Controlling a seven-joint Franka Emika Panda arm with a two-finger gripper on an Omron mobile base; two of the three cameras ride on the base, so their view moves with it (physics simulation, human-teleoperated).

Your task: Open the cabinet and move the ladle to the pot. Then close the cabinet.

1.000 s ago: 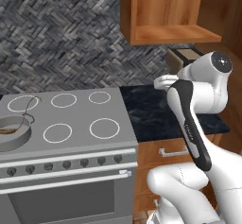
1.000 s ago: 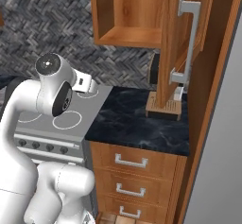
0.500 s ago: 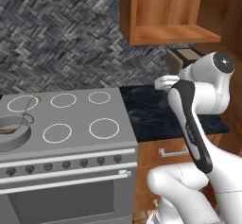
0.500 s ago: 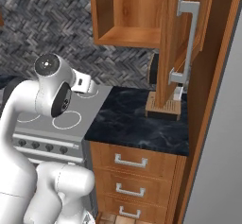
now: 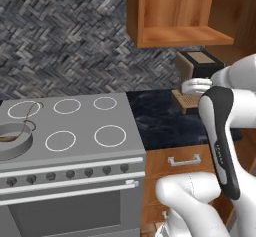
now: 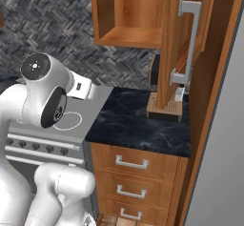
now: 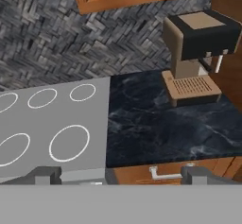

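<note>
The cabinet (image 6: 178,44) stands open, its shelf bare; the ladle (image 5: 29,115) rests in the pot (image 5: 11,140) on the stove (image 5: 75,146); the end effector (image 7: 120,176) is open and empty above the surface (image 7: 160,124); judged remaining: closing the door.

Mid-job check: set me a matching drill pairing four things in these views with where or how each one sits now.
Things:
1. cabinet
2. pot
3. ladle
4. coffee machine

States:
A. on the dark counter, under the cabinet
B. door swung open, shelf bare
C. on the stove's front left burner
D. handle sticking up out of the pot

Pairs: 1-B, 2-C, 3-D, 4-A
</note>
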